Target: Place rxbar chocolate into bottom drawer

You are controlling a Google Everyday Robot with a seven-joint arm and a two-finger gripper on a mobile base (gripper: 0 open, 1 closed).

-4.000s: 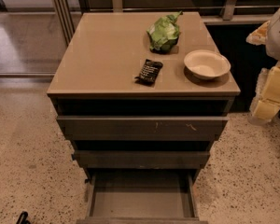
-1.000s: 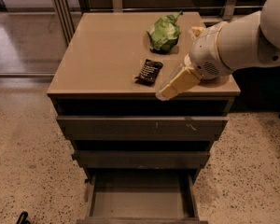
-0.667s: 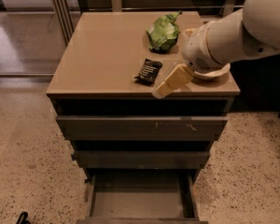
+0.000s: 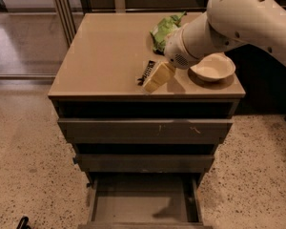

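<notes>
Grey-brown cabinet top (image 4: 109,46) fills the upper middle of the frame. White arm (image 4: 238,18) enters from the upper right, cut off by the top and right edges. Gripper (image 4: 157,77), tan-yellow, sits low over the centre-right of the top, right at the rxbar chocolate (image 4: 147,70). Only a dark sliver of the wrapper with pale lettering shows at the gripper's left side; the rest is covered. The gripper is released, not clenched or grasping the bar; cannot tell whether it touches it. Wrinkly green bag (image 4: 163,30) just behind, its right part hidden by the arm. Pale bowl (image 4: 212,67) to the right of the gripper, upper rim tucked under the arm. Below the top, the top drawer (image 4: 145,129) and the middle drawer (image 4: 144,162) sit stepped slightly forward, each more than the one above. Bottom drawer (image 4: 128,205) pulled well out at the lower centre; its front panel is clipped by the bottom edge, a dim shadow on its floor. Small dark object (image 4: 23,222) at the lower left corner, cut off, unidentifiable.
</notes>
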